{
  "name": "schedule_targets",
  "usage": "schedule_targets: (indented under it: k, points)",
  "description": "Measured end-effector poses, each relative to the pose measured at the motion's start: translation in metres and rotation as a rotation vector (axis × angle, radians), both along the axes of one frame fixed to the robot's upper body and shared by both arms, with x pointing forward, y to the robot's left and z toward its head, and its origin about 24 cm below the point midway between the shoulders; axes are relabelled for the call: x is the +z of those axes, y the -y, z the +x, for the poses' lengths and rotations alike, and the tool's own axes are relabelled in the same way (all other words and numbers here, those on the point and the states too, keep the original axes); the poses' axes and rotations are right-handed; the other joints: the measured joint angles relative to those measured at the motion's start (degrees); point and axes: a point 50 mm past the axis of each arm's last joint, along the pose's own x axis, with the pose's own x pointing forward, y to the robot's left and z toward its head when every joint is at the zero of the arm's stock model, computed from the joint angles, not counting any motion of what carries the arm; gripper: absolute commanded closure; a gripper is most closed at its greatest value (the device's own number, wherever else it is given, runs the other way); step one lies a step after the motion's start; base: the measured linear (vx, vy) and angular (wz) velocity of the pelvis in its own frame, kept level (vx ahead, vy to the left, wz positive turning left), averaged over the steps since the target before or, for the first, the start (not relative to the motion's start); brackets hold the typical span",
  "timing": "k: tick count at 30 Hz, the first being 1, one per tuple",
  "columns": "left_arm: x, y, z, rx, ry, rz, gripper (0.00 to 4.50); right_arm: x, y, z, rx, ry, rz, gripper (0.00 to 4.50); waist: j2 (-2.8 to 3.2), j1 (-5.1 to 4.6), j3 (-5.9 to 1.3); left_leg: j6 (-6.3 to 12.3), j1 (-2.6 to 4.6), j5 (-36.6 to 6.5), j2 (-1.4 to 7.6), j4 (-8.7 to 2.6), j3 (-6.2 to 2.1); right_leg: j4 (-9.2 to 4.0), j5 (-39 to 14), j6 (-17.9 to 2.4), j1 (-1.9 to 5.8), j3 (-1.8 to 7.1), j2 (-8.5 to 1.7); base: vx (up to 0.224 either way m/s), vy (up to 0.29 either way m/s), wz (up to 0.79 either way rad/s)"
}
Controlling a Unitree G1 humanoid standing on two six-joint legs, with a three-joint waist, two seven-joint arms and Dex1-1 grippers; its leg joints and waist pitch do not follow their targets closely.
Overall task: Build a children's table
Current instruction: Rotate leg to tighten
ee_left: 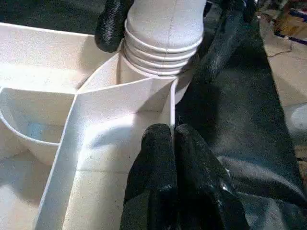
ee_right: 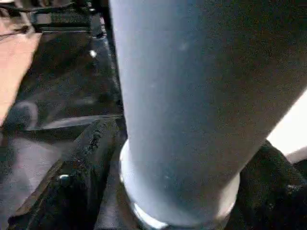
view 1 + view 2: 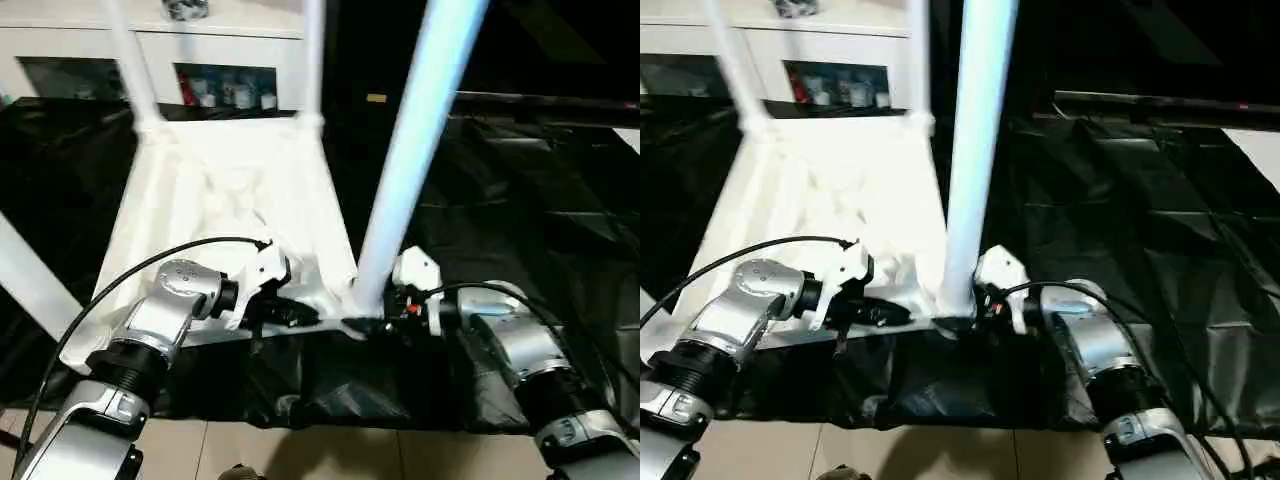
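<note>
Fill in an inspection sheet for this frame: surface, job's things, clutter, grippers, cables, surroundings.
Surface: black sheet covering the work area.
Job's things: tabletop lying underside up; near leg standing in its corner socket, two far legs upright.
Clutter: nothing seen.
Grippers: left gripper shut, pinching the near rim wall of the tabletop; right gripper around the near leg's base, one finger each side.
Cables: black cable looping over the left forearm.
Surroundings: white cabinet behind; tiled floor.

Near leg [image 3: 415,150] stands in tabletop [image 3: 190,190] corner socket; cabinet [image 3: 215,45] behind
</note>
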Motion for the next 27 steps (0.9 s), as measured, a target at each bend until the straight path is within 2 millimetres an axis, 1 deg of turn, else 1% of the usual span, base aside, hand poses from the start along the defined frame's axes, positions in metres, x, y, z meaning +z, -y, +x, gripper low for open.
schedule_targets:
  k: [2, 3, 8, 11, 12, 14, 16, 17, 18, 19, 21, 22, 26, 27]
  points:
    - [0.0, 0.001, -0.001, -0.017, -0.007, 0.002, 4.5, 0.001, 0.0, -0.001, 0.021, -0.016, 0.004, 1.4, 0.0, 0.15, 0.0, 0.0, -0.01, 0.0, 0.0, 0.0, 0.0, 0.0, 0.0, 0.0, 0.01, 0.0, 0.0, 0.0, 0.0, 0.0]
    - [0.0, 0.001, -0.002, -0.024, -0.012, 0.001, 4.5, 0.001, 0.001, -0.002, 0.032, -0.026, 0.007, 1.61, 0.0, 0.21, 0.0, 0.0, -0.01, 0.0, 0.01, 0.0, 0.0, 0.01, 0.0, 0.0, 0.01, 0.0, 0.0, 0.0, 0.0, 0.0]
    - [0.0, 0.001, -0.002, -0.031, -0.016, -0.002, 4.5, 0.001, 0.001, -0.003, 0.042, -0.04, 0.008, 1.77, 0.0, 0.34, 0.0, 0.0, -0.02, 0.0, 0.01, 0.0, 0.0, 0.0, 0.0, 0.0, 0.01, -0.01, 0.0, 0.0, 0.0, 0.0]
    - [-0.001, 0.003, -0.001, -0.027, 0.005, -0.001, 4.5, 0.001, 0.002, -0.002, 0.034, -0.038, 0.004, 1.78, 0.0, 0.67, 0.0, 0.0, -0.01, 0.0, 0.01, 0.01, -0.01, 0.01, 0.0, 0.0, 0.02, -0.01, 0.0, 0.0, 0.0, 0.0]
    - [-0.002, 0.006, 0.0, -0.007, 0.021, -0.004, 4.5, 0.0, 0.004, -0.001, 0.003, -0.032, 0.003, 1.79, 0.0, 0.88, -0.01, 0.0, 0.05, 0.0, 0.01, 0.01, 0.0, 0.02, 0.01, -0.01, 0.08, 0.0, 0.0, 0.0, 0.0, 0.0]
    - [-0.003, 0.01, 0.004, 0.047, 0.061, -0.004, 4.5, -0.001, 0.006, 0.003, -0.083, -0.017, 0.002, 1.8, 0.0, 0.98, -0.01, -0.01, 0.14, 0.0, 0.01, 0.02, 0.0, 0.05, -0.02, 0.05, 0.15, 0.01, -0.01, 0.0, 0.0, 0.0]
    - [-0.004, 0.014, 0.01, 0.115, 0.097, 0.007, 4.5, -0.005, 0.003, 0.009, -0.211, -0.001, 0.018, 1.81, -0.01, 0.76, -0.01, -0.02, 0.26, 0.01, 0.0, 0.01, -0.03, 0.06, -0.08, 0.19, 0.19, 0.0, 0.0, 0.0, 0.0, 0.0]
    - [-0.004, 0.016, 0.013, 0.15, 0.112, 0.015, 4.5, -0.008, 0.0, 0.012, -0.287, 0.002, 0.029, 1.81, -0.02, 0.46, -0.02, -0.02, 0.32, 0.01, -0.01, -0.03, -0.04, 0.04, -0.08, 0.19, 0.22, 0.0, 0.0, 0.0, 0.0, 0.0]
    - [-0.004, 0.02, 0.017, 0.202, 0.134, 0.026, 4.5, -0.01, -0.005, 0.017, -0.402, 0.005, 0.049, 1.81, -0.03, -0.32, -0.01, -0.02, 0.33, 0.01, -0.02, -0.03, -0.06, 0.02, -0.08, 0.19, 0.2, 0.0, 0.0, 0.0, 0.0, 0.0]
    - [-0.004, 0.022, 0.02, 0.236, 0.145, 0.032, 4.5, -0.012, -0.009, 0.021, -0.479, 0.007, 0.06, 1.81, -0.03, -0.87, -0.01, -0.02, 0.33, 0.01, -0.04, -0.01, -0.1, -0.01, -0.08, 0.2, 0.16, -0.03, -0.01, 0.0, 0.0, 0.0]
    - [-0.006, 0.03, 0.022, 0.284, 0.156, 0.028, 4.5, -0.013, -0.014, 0.026, -0.592, 0.015, 0.066, 1.82, -0.04, -1.71, -0.01, -0.02, 0.3, 0.01, -0.08, -0.01, -0.27, -0.25, -0.09, 0.2, 0.16, -0.13, -0.01, 0.0, 0.0, 0.0]
    - [-0.006, 0.033, 0.023, 0.309, 0.16, 0.026, 4.5, -0.014, -0.017, 0.027, -0.649, 0.017, 0.079, 1.82, -0.19, -2.01, -0.04, -0.02, 0.29, 0.01, -0.08, -0.03, -0.27, -0.29, -0.09, 0.2, 0.16, -0.12, -0.01, 0.0, 0.0, 0.0]
    - [-0.007, 0.039, 0.025, 0.36, 0.176, 0.025, 4.5, -0.016, -0.025, 0.03, -0.774, 0.033, 0.101, 1.82, -0.29, -2.28, -0.07, -0.02, 0.28, 0.01, -0.09, -0.04, -0.26, -0.39, -0.08, 0.2, 0.14, -0.1, -0.01, 0.0, 0.0, 0.0]
    - [-0.007, 0.04, 0.025, 0.364, 0.178, 0.026, 4.5, -0.016, -0.026, 0.03, -0.787, 0.035, 0.104, 1.26, -0.32, -2.29, -0.1, -0.02, 0.28, 0.01, -0.1, -0.05, -0.26, -0.39, -0.08, 0.2, 0.15, -0.09, -0.01, 0.0, 0.0, 0.0]
